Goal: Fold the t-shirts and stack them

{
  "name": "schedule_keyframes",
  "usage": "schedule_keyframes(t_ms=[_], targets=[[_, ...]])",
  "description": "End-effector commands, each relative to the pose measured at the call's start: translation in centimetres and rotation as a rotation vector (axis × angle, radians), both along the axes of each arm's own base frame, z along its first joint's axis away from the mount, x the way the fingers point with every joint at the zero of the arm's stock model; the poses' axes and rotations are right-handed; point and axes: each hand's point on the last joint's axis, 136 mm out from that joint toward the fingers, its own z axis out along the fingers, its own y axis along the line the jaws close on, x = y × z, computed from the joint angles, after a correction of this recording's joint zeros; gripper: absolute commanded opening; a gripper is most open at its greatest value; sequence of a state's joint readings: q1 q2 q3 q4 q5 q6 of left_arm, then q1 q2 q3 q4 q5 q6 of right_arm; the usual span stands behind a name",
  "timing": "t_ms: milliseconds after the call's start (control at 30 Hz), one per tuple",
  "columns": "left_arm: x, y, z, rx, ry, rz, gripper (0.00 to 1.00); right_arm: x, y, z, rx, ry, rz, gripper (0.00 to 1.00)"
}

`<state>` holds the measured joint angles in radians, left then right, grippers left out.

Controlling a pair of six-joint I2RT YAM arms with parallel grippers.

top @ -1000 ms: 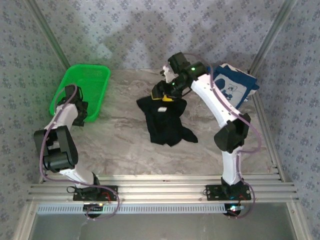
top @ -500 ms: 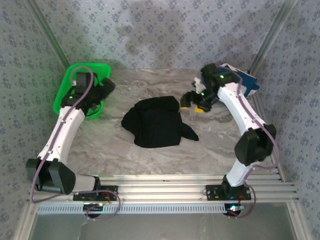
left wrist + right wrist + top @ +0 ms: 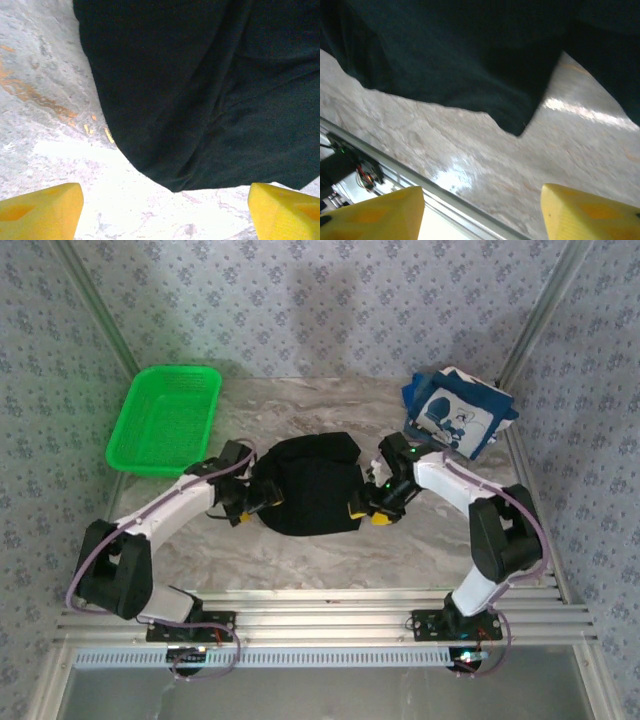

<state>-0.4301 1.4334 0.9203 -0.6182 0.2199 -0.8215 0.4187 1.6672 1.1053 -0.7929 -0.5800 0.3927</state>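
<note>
The left tool (image 3: 243, 508) and right tool (image 3: 362, 512) both gape wide, gripping nothing — the black t-shirt (image 3: 305, 485) lies bunched between them on the counter (image 3: 420, 550), its edge just ahead of each. The navy t-shirt (image 3: 455, 415) rests beyond the right tool.

Black t-shirt (image 3: 305, 485): plain black.
Navy t-shirt (image 3: 455, 418), right of the black t-shirt: navy blue, white cartoon print.
Basket (image 3: 122, 430): bright green.
Table (image 3: 300, 560): grey-beige marbling, rusty veins.
Backdrop (image 3: 300, 310): pale grey-blue, small floral repeat.
Left gripper (image 3: 162, 212): yellow fingertips.
Right gripper (image 3: 482, 214): yellow fingertips.
</note>
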Motion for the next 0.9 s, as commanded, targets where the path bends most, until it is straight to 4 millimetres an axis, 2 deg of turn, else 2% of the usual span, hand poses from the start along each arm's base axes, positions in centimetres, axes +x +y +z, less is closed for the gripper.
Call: schedule_keyframes(t_ms=[0,133,267,400,533,567,633,700,767,833,867], targets=[[-0.1,1.2,-2.7,0.044,0.024,0.067,0.85,1.0,1.4,-1.3,0.028,0.007,-0.03,0.6],[2.0,1.9,-3.9,0.006,-0.028,0.171,0.85,1.4,1.6,-3.3,-0.013,0.038,-0.055,0.54],[4.5,1.6,-4.3,0.001,-0.076,0.194,0.86,1.7,1.5,-4.1,-0.055,0.039,-0.067,0.52],[6.9,1.8,-5.7,0.004,-0.09,0.242,0.85,1.9,1.1,-4.9,-0.126,0.044,-0.064,0.5],[8.9,1.7,-6.8,0.028,-0.094,0.255,0.79,2.9,1.4,-5.5,-0.157,0.023,-0.07,0.43],[9.4,1.5,-6.9,0.03,-0.098,0.252,0.75,3.1,1.3,-5.9,-0.167,0.02,-0.072,0.4],[10.5,1.2,-6.7,0.034,-0.114,0.244,0.66,5.1,2.1,-5.3,-0.148,-0.029,-0.085,0.3],[11.7,0.8,-6.2,0.028,-0.134,0.23,0.51,6.6,2.6,-4.5,-0.123,-0.061,-0.098,0.18],[12.9,0.5,-5.2,0.034,-0.156,0.214,0.33,8.1,3.2,-2.6,-0.088,-0.11,-0.107,0.1],[13.9,0.6,-3.7,0.04,-0.184,0.206,0.14,9.1,3.6,0.3,-0.049,-0.156,-0.108,0.05],[14.3,0.8,-2.9,0.046,-0.197,0.209,0.07,9.5,3.8,1.9,-0.026,-0.174,-0.108,0.04]])
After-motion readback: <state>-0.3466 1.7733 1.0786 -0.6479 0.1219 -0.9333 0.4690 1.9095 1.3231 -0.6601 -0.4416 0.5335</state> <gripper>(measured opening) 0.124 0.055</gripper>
